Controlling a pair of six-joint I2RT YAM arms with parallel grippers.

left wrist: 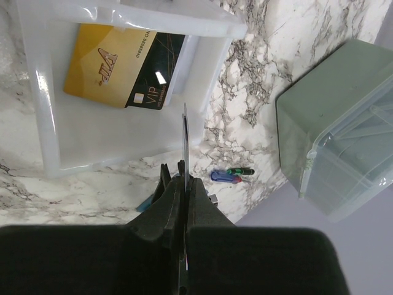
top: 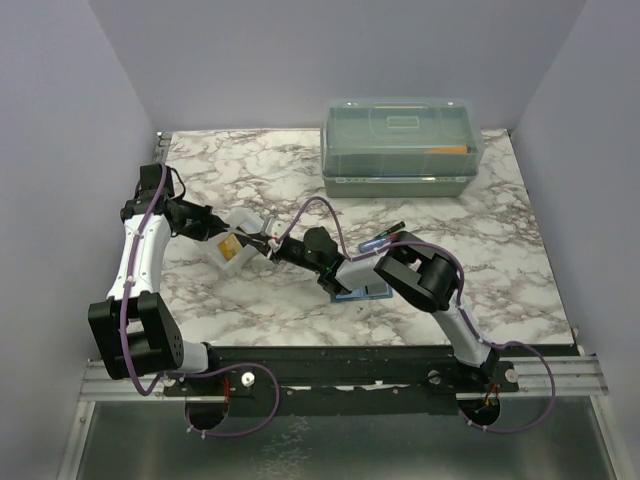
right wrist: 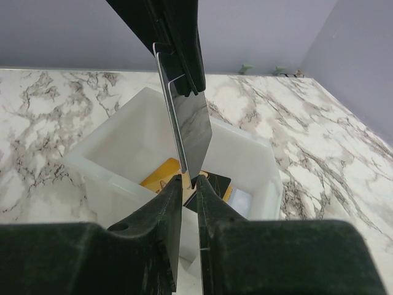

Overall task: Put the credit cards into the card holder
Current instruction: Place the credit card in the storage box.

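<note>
Two end effectors meet on one card (right wrist: 193, 123), mid-air over the tray (right wrist: 116, 153), left-centre of the bench (top: 480, 260). The left end effector (left wrist: 183, 177) is clamped fully down on the card's upper part, w/ the card edge-on btwn its fingers. The right end effector (right wrist: 190, 184) sits below it, jaws a narrow slit either side of the card's lower edge. Can't tell if its pads actually bite. A gold card (left wrist: 116, 67) lies flat in the tray underneath. The card holder (top: 362, 292) is on the bench well apart to the right, partly hidden under the right arm.

Reads as a handover. Risks as I judge them:
- Left lets go before right has a real hold: card drops into the tray, or clips the tray wall and skids onto the bench.
- Right grips only a corner or thin edge: card pivots, reaches the card holder skewed, prob. won't slot in.
- Both clamp and either arm pulls: card bends or springs out.
- Right wrist view hints at a 2nd card edge. If two are stacked, one may slide free. Can't confirm.
</note>
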